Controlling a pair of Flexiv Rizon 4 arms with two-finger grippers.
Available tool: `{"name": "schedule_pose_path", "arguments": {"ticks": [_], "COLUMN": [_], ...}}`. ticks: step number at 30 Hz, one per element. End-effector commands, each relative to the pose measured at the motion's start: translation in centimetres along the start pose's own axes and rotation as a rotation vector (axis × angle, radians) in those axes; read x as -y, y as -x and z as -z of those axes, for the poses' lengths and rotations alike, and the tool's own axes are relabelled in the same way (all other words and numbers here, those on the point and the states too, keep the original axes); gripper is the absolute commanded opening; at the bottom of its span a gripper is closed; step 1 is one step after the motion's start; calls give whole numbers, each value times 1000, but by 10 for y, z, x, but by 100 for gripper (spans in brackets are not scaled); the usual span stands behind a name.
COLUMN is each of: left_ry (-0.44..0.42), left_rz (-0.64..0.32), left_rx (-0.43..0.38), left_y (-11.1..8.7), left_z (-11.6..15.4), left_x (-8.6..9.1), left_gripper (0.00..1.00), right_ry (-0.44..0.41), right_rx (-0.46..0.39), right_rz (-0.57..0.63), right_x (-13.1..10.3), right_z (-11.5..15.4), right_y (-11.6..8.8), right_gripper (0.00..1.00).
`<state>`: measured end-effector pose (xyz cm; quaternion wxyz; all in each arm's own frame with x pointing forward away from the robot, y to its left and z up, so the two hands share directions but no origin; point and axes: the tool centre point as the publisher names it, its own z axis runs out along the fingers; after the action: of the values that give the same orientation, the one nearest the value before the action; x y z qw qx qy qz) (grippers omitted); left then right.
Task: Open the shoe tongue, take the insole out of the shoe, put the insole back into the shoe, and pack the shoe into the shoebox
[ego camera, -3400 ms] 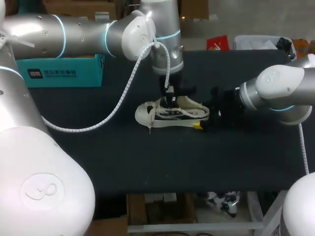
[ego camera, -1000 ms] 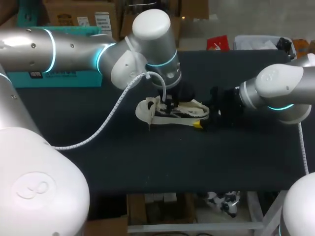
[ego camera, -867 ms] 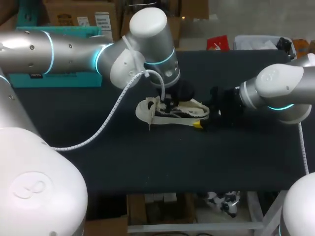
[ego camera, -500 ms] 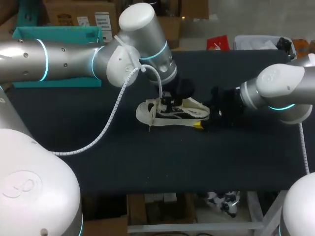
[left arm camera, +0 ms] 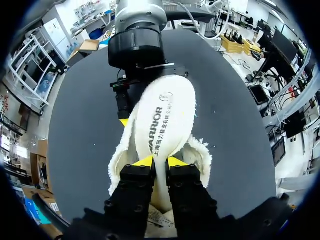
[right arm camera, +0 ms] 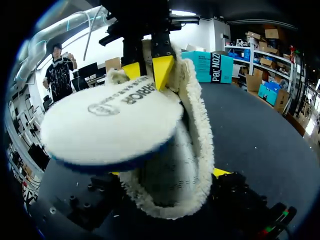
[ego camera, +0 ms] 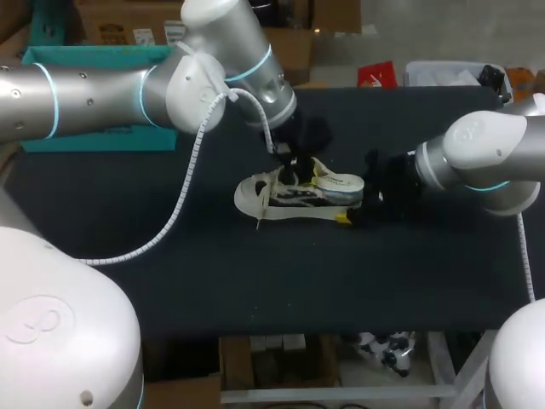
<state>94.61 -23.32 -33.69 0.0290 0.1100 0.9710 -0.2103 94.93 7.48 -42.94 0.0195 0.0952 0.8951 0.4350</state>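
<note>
On the dark surface [ego camera: 255, 273], between my two arms, lies the shoe [ego camera: 281, 198], on its sole with the heel towards my right arm. The teal shoebox [ego camera: 94, 58] stands at the far left corner, well apart from the shoe and partly hidden behind my left arm.

Left gripper [left arm camera: 160, 161]: it comes down over the shoe's opening, jaws pressed together on the white insole [left arm camera: 167, 117] and pinching it at its narrower part. From that grip the insole runs up and away. Its broad heel end is lifted clear above the fleecy collar, while the part below the jaws sits inside the shoe.

Right gripper [right arm camera: 169, 174]: it is low at the heel, one yellow tip on each side of the collar. As far as the wrist view shows, both tips touch it, so I record the jaws as clamped on the shoe.

Step in hand, by my judgement: taking the insole out. The tongue stage appears to be done, while re-insertion and boxing are not yet begun.

Next move, as I assess it: draw the insole up and back towards the heel until its front end comes free, with the right jaws anchoring the shoe against that pull. The fleece lining may drag on the insole, so a thin pinch could slip.
</note>
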Motion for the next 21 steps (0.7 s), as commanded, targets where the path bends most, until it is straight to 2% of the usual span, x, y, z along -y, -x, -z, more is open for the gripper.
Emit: {"name": "schedule_pose_path", "arguments": {"ticks": [1, 7, 8, 9, 11, 12, 13, 14, 17, 21], "left_ry": [-23, -23, -24, -26, -33, -38, -43, -47, -52, -49], "left_rz": [2, 19, 20, 22, 25, 26, 29, 29, 23, 26], "left_rx": [-7, -27, -27, -26, -12, -3, 11, 17, 53, 95], "left_y": [-2, -2, -2, -3, -4, -5, -6, -7, -12, -16], "left_z": [9, 3, 2, 3, 5, 8, 10, 12, 17, 18], "left_x": [-2, -1, 0, 1, 3, 5, 6, 7, 12, 16], "left_gripper": [0, 0, 5, 32, 55, 81, 91, 94, 96, 93], "right_ry": [2, 2, 2, 2, 2, 2, 2, 2, 2, 2], "right_rx": [-2, -2, -2, -2, -2, -2, -2, -2, -2, -2], "right_rz": [0, 0, 0, 0, 0, 0, 0, 0, 0, 0], "right_x": [3, 3, 3, 3, 3, 3, 3, 3, 3, 3], "right_z": [-4, -4, -4, -4, -4, -4, -4, -4, -4, -4], "right_y": [1, 1, 1, 1, 1, 1, 1, 1, 1, 1], "right_gripper": [0, 0, 0, 0, 0, 0, 0, 0, 0, 0]}}
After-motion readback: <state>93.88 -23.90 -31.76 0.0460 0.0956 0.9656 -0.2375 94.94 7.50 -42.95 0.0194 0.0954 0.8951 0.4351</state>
